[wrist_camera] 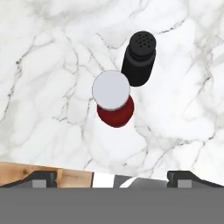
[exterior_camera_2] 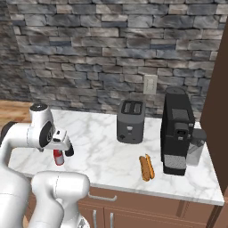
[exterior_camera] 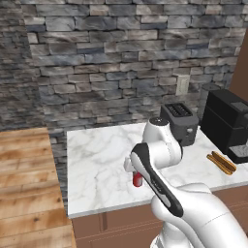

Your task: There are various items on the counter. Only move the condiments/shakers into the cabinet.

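So the tool (wrist_camera: 112,177) hangs over the front part of the desk (exterior_camera: 97,160), pointing straight down, with its two dark tips spread wide and nothing between them, so it's released. Right under it stands the red bottle (wrist_camera: 114,105), upright, its flat white cap facing the camera. You can spot a bit of that red body peeking out beside the arm in the left base view (exterior_camera: 137,179) and below the wrist in the right one (exterior_camera_2: 58,157). Touching or nearly touching it on its far side in the hand view is the black shaker (wrist_camera: 139,59), also upright, holes in its lid showing. Both sit on the marble near the front edge, above the brown drawer fronts (exterior_camera_2: 133,213).

Further along the desk lies the hot dog (exterior_camera_2: 146,167), flat, near the front. Behind that is the grey toaster (exterior_camera_2: 131,121) near the stone wall (exterior_camera_2: 111,49), and the black coffee machine (exterior_camera_2: 177,131) just to its right. A brown cabinet side (exterior_camera_2: 218,111) rises at the far right edge.
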Available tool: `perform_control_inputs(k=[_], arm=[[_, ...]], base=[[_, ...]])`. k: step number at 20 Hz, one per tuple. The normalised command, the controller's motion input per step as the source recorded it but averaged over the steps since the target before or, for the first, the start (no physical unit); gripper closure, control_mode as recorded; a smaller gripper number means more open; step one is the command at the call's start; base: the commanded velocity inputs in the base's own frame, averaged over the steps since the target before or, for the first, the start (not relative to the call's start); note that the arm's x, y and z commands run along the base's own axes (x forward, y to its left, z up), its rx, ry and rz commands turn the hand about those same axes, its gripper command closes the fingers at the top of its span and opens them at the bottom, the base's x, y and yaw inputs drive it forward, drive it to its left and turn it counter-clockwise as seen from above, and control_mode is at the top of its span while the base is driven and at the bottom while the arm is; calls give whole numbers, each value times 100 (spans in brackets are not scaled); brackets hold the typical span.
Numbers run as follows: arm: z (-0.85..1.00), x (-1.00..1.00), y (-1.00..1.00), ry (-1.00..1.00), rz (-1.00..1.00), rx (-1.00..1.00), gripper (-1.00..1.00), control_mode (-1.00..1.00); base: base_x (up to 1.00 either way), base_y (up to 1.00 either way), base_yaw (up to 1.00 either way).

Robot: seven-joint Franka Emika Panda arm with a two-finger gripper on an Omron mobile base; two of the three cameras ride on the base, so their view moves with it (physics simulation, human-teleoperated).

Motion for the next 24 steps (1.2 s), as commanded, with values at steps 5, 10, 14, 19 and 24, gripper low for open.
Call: perform_control_inputs(k=[5, 10, 14, 19, 24], arm=[[-3, 17, 0, 0, 0, 0, -100, -100], [-5, 11, 0, 0, 0, 0, -100, -100], [-5, 12, 0, 0, 0, 0, -100, -100], [-10, 15, 2, 0, 0, 0, -100, -100], [-11, 15, 4, 0, 0, 0, -100, -100]], base=[[0, 0, 0], [0, 0, 0], [0, 0, 0], [0, 0, 0], [0, 0, 0]])
